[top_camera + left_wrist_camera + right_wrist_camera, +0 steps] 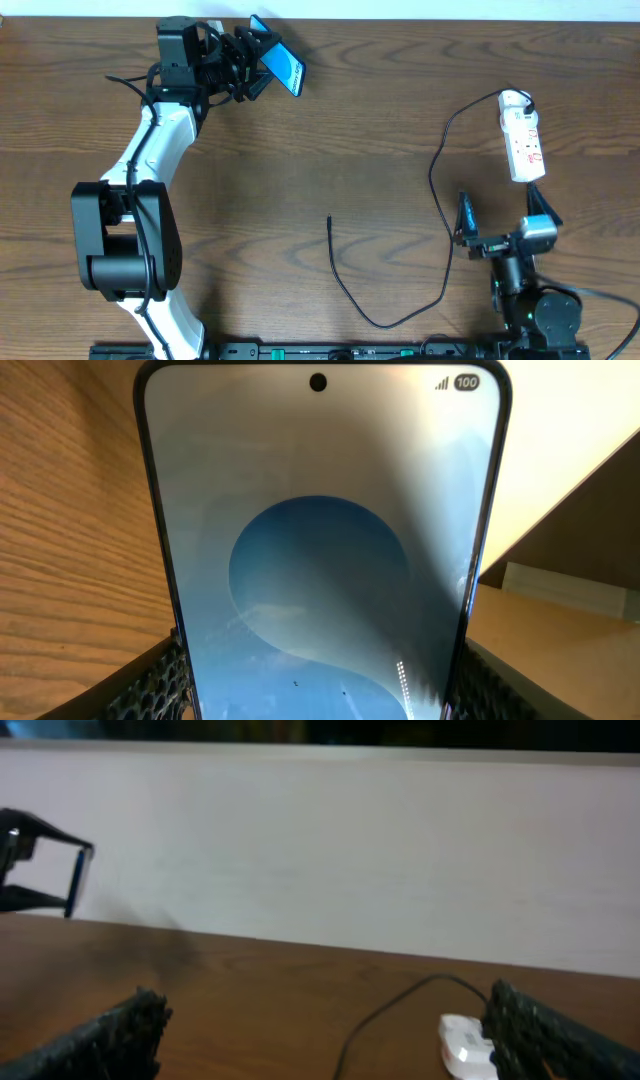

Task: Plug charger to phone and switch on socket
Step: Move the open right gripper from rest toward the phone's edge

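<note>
The left claw (262,62) grips the phone (285,68); the right claw (502,212) stands released and empty. Next step, by judgement: the right claw grasps the charger (330,225) near its plug tip.

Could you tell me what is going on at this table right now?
The left gripper is holding the phone, screen lit, near the table's far edge. The right gripper is open and empty, just short of the white power strip. The charger cable lies loose on the wood, its plug tip not yet in the phone.
</note>
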{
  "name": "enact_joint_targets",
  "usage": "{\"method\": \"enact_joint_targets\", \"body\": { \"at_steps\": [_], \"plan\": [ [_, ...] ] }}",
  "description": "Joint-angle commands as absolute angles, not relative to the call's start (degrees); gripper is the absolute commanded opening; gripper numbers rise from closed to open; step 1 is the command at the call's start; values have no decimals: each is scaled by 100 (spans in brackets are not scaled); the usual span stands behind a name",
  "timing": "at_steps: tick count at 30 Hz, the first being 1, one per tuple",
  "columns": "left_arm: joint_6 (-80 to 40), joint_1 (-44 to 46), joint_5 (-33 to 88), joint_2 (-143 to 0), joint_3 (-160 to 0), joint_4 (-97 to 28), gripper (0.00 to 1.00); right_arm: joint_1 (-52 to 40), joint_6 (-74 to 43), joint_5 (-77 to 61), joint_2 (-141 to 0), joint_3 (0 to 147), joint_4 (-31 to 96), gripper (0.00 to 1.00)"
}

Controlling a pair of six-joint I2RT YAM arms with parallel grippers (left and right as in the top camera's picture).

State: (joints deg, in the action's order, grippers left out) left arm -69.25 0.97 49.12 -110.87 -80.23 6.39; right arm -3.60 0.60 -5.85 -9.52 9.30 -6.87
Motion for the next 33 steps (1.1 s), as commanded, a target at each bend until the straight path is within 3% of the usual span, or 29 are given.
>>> {"method": "enact_joint_targets", "body": {
  "at_steps": [1,18,25,33],
  "plan": [
    [-6958,110,4982,-10844,-8114,698,7,-340,353,-1107,-1693,1431,-672,99],
    [-7087,110,4978,-10844,-8114,703,7,-342,1059,-4259,-6775,4453,-829,99],
    [-7120,110,4834,-10844,-8114,701,7,-349,421,-5808,-8093,4987,-2399,99],
    [-7212,113,4834,-10844,-8112,701,8,-598,-364,-5728,-8860,4987,-3723,99]
  ]
}}
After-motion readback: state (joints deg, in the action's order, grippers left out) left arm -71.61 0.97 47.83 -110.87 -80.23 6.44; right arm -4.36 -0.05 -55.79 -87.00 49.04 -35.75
